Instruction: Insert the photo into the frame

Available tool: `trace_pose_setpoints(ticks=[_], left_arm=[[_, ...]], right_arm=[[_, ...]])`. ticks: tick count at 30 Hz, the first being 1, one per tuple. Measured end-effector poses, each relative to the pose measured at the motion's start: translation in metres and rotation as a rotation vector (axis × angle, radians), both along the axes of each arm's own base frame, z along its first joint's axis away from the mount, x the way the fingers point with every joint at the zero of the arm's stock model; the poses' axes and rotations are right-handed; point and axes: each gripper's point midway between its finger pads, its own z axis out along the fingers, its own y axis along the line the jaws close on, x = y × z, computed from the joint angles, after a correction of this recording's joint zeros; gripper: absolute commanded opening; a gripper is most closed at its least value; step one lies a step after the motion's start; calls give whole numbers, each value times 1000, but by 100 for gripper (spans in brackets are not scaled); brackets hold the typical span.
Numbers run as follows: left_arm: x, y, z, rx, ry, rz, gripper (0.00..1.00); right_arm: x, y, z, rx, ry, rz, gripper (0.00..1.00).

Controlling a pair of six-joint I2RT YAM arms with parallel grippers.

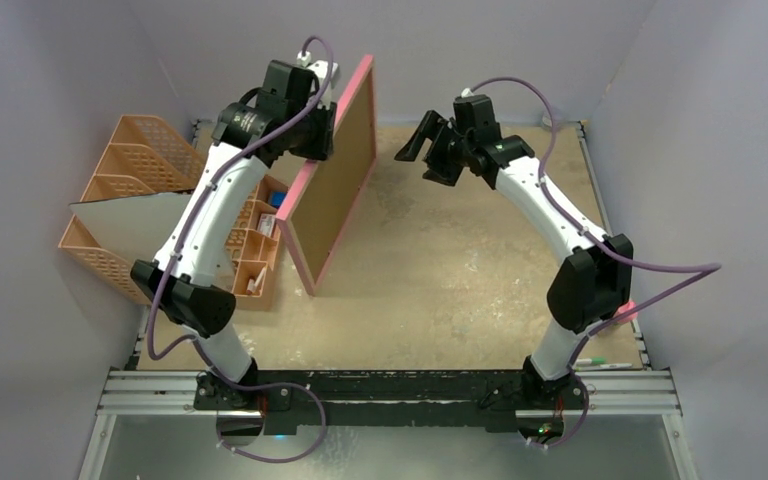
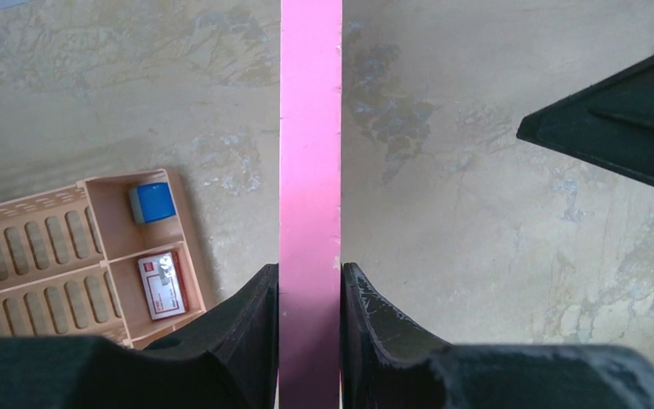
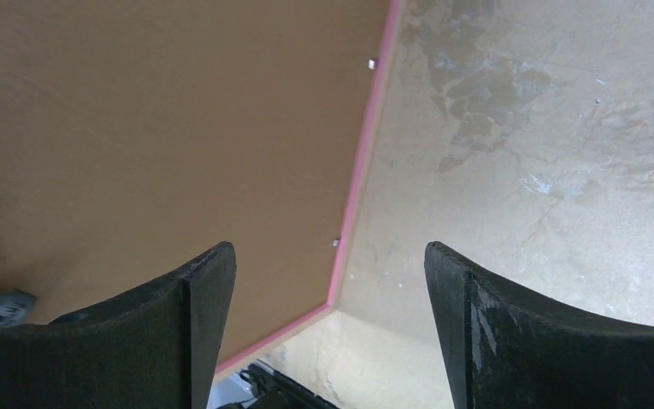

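The frame (image 1: 298, 255) stands on its edge left of the table's middle, with its thin pink border showing and its brown backing board (image 1: 335, 180) facing right. My left gripper (image 1: 312, 148) is shut on the frame's upper edge. In the left wrist view the pink edge (image 2: 310, 128) runs straight between my left gripper's (image 2: 310, 290) fingers. My right gripper (image 1: 422, 145) is open and empty, just right of the frame. In the right wrist view my right gripper (image 3: 330, 273) faces the backing (image 3: 162, 128) and the pink rim (image 3: 353, 187). The photo is not in view.
Tan plastic organiser trays (image 1: 140, 150) stand at the left, behind the frame. One tray holds a blue item (image 2: 152, 202) and a red-and-white box (image 2: 163, 285). A greyish-white sheet (image 1: 125, 215) lies over them. A pen (image 1: 600, 364) lies at the front right. Walls enclose three sides.
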Motion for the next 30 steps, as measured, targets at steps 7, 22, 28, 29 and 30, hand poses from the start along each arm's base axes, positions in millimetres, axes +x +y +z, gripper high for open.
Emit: trace_pose_setpoints(ticks=[7, 22, 28, 29, 30], left_arm=[[-17, -11, -1, -4, -27, -32, 0], [-24, -27, 0, 0, -70, -53, 9], [-27, -32, 0, -24, -72, -82, 21], [-28, -33, 0, -28, -72, -88, 24], [-28, -34, 0, -30, -74, -94, 27]], right_arm=[[-1, 6, 51, 129, -107, -28, 91], [-5, 87, 91, 248, -176, 124, 91], [-4, 95, 92, 267, -169, 122, 91], [-3, 96, 91, 269, -166, 117, 91], [-3, 96, 90, 270, -161, 112, 91]])
